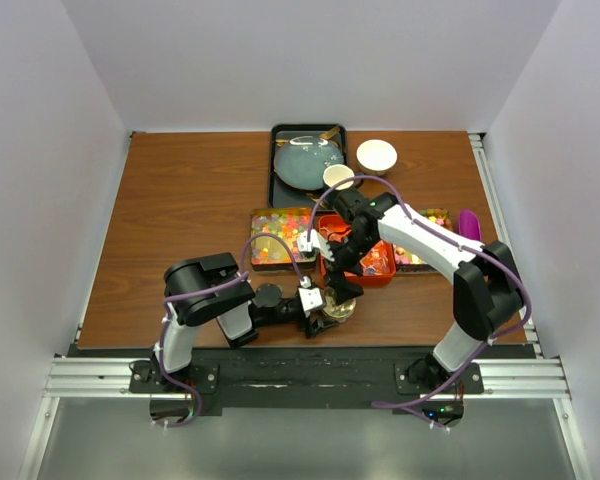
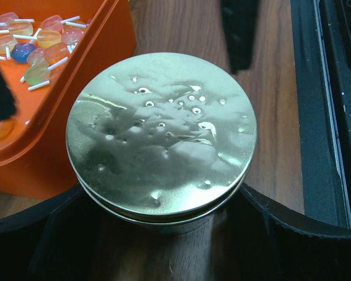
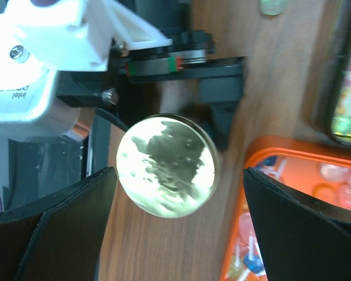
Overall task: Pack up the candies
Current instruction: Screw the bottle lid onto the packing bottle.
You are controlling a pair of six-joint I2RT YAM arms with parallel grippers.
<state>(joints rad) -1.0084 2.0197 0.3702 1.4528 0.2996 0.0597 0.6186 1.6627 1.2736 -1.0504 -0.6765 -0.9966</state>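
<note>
A small clear round jar with a gold lid [image 1: 339, 308] stands on the table in front of the orange tray [image 1: 380, 272]. My left gripper [image 1: 321, 303] is shut on the jar's sides; its lid [image 2: 162, 132] fills the left wrist view between my fingers [image 2: 298, 234]. My right gripper [image 1: 342, 287] hangs open and empty just above the jar, with the lid [image 3: 167, 165] between its spread fingers [image 3: 298, 228]. Candies lie in the orange tray [image 2: 41, 41], in the left tray [image 1: 280, 238] and in the right tray [image 1: 420, 250].
A purple scoop [image 1: 469, 222] lies at the right. A black tray with a grey plate [image 1: 308, 160], a white bowl [image 1: 376, 154] and a small cup [image 1: 338, 176] stand at the back. One loose green candy [image 3: 273, 6] lies on the wood.
</note>
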